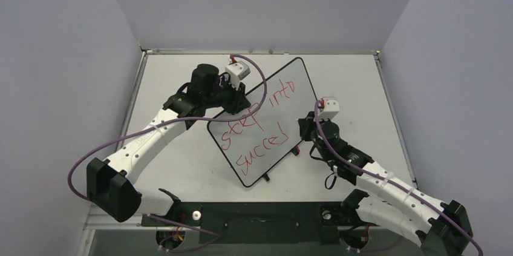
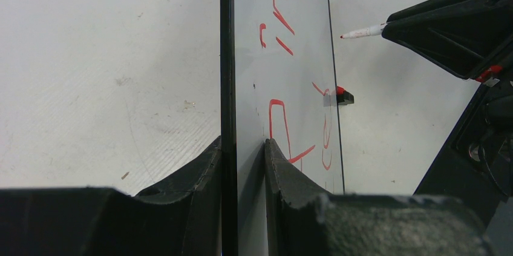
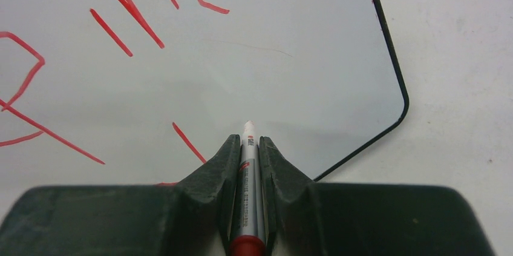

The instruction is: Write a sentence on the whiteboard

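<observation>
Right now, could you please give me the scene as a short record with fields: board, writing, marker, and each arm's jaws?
whiteboard: lies askew on the table
sentence: red, two lines, reads about "step into succe"; last word looks unfinished
marker: tip over a bare part of the board; contact cannot be told
left jaws: closed on the board's black edge
right jaws: closed on the marker
</observation>
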Controlling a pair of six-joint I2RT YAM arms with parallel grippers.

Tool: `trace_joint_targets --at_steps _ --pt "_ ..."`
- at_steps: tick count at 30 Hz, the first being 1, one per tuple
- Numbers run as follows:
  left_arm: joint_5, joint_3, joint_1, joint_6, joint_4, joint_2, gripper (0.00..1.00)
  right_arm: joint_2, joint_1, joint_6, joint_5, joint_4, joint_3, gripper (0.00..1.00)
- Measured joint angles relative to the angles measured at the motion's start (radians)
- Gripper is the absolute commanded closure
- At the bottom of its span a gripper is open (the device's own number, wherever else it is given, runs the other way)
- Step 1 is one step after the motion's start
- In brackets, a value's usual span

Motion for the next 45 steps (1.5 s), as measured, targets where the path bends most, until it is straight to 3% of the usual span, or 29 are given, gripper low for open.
trace_joint_targets --at_steps 29,45 --pt "0.0 0.0 -0.001 0.0 0.001 0.0 1.0 0.128 0.0 0.003 -0.072 0.155 -0.012 1.0" --pt "0.0 0.0 -0.001 -0.003 0.001 0.0 1.0 0.098 -0.008 -0.005 -0.057 0.144 -0.012 1.0"
